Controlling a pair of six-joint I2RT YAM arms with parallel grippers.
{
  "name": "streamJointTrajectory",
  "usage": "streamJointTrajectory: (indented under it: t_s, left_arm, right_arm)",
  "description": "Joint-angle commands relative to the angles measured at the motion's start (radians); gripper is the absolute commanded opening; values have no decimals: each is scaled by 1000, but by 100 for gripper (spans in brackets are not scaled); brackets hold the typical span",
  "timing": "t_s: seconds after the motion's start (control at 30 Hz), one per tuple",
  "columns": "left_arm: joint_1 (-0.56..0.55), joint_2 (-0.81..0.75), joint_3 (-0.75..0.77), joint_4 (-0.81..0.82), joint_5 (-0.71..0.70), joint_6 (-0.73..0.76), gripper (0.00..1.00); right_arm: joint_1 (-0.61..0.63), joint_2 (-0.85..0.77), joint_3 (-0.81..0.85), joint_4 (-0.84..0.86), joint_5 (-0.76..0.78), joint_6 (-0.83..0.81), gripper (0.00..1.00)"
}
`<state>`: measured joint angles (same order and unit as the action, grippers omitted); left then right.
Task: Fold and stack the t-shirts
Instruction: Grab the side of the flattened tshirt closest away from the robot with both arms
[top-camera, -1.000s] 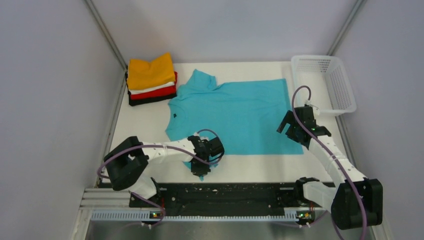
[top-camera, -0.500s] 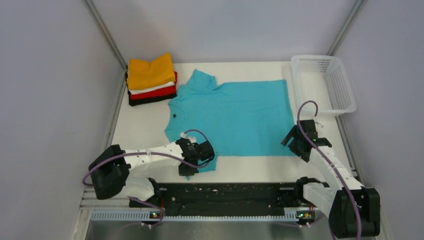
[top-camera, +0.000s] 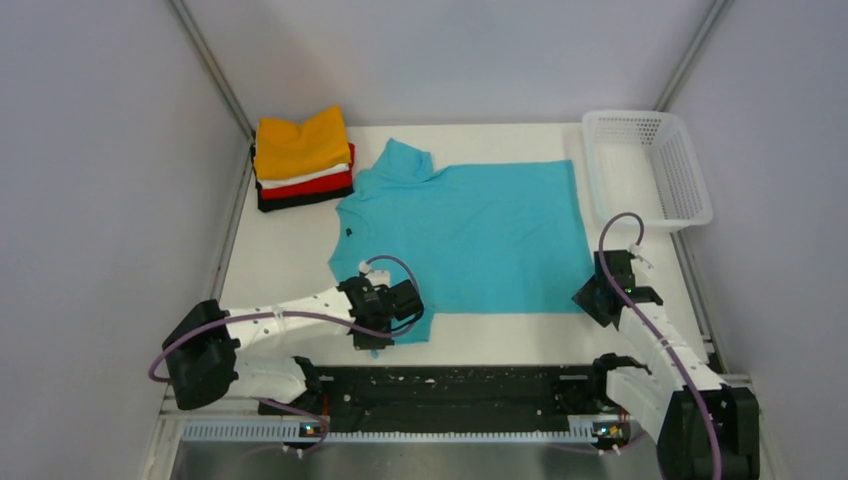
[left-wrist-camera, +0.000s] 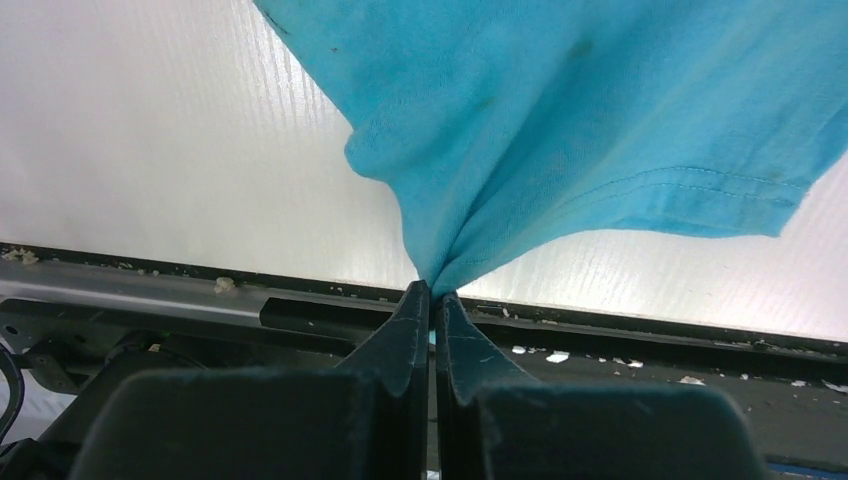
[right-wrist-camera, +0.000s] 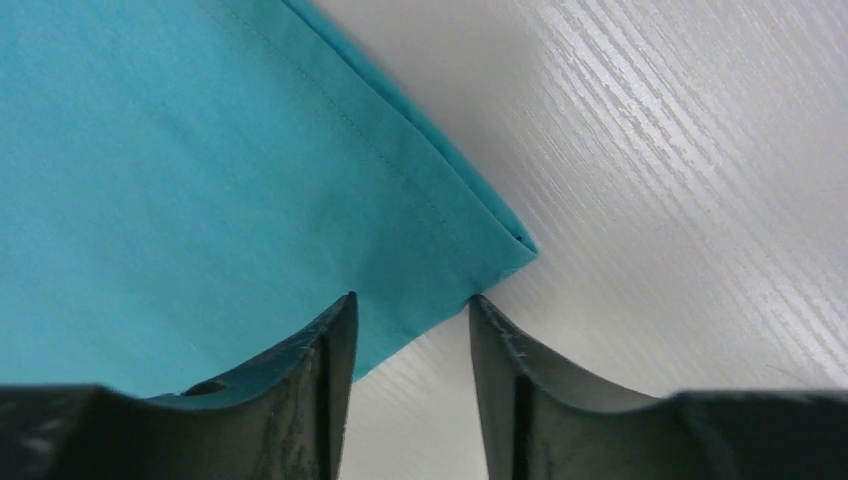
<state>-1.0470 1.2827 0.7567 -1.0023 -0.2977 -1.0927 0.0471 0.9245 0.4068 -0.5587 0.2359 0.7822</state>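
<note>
A turquoise t-shirt (top-camera: 470, 235) lies spread flat across the middle of the table, collar to the left. My left gripper (top-camera: 375, 338) is at its near left sleeve and is shut on a pinch of turquoise cloth (left-wrist-camera: 600, 100), which rises taut from the jaw tips (left-wrist-camera: 432, 290). My right gripper (top-camera: 592, 300) sits low at the shirt's near right corner. Its jaws (right-wrist-camera: 410, 305) are open and straddle the hem corner (right-wrist-camera: 500, 245) without clamping it. A folded stack of t-shirts (top-camera: 300, 155), orange on top of white, red and black, rests at the far left.
A white perforated basket (top-camera: 690, 190) stands at the far right corner. Grey walls close in both sides. A black rail (left-wrist-camera: 650, 340) with white crumbs on it runs along the table's near edge, just under the left gripper.
The left gripper has drawn the sleeve a little left and up. The right gripper has come down toward the shirt's near right corner, and its jaws have narrowed.
</note>
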Motion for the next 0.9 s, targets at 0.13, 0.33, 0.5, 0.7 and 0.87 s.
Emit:
streamJointTrajectory:
  t_s: [0.13,0.33,0.5,0.7,0.87]
  left_arm:
    - [21,-53,28,-5,-14,30,0]
    - [53,-76,53,35,1,77,0]
    - [130,-86,89,101,38,155,0]
    - [263,-82,142,195,93,282,0]
    - [366,1,232,220,79,340,0]
  right_arm:
    - [-12,-33,-14,37,14,20,2]
    - [-12,-44,5,31,57,-20,0]
    - [-11,-23,40,70,35,-79,0]
    - [-12,29,93,135,-36,-133,0]
    - [-12,100,169,189,-52,-162,0]
